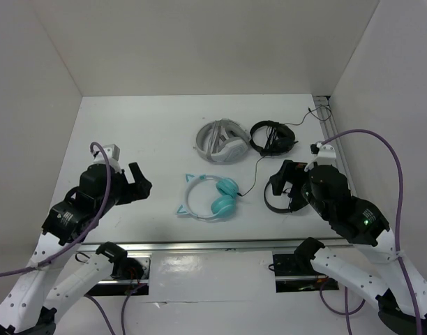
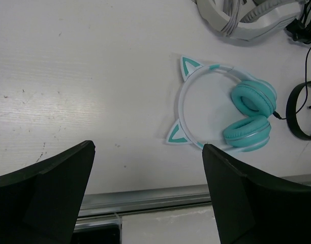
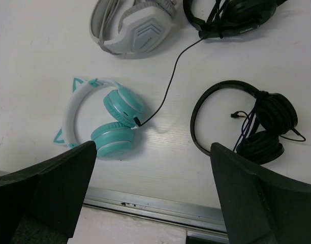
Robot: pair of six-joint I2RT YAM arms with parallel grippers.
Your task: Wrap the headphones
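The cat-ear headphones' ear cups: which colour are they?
The ear cups are teal; the left wrist view shows them best.

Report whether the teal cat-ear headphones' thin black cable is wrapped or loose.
Loose: the thin black cable trails from the teal cat-ear headphones across the white table, not wound round them.

The cat-ear headphones (image 1: 226,188) are coloured teal on the cups and ear insets and pale blue-white on the headband; their cable (image 3: 168,86) is black. A grey-white headset (image 3: 137,30) is marked with chevron lines. Two further pairs of headphones (image 3: 270,129) (image 3: 242,12) are finished in black. The surface (image 1: 144,139) is white.
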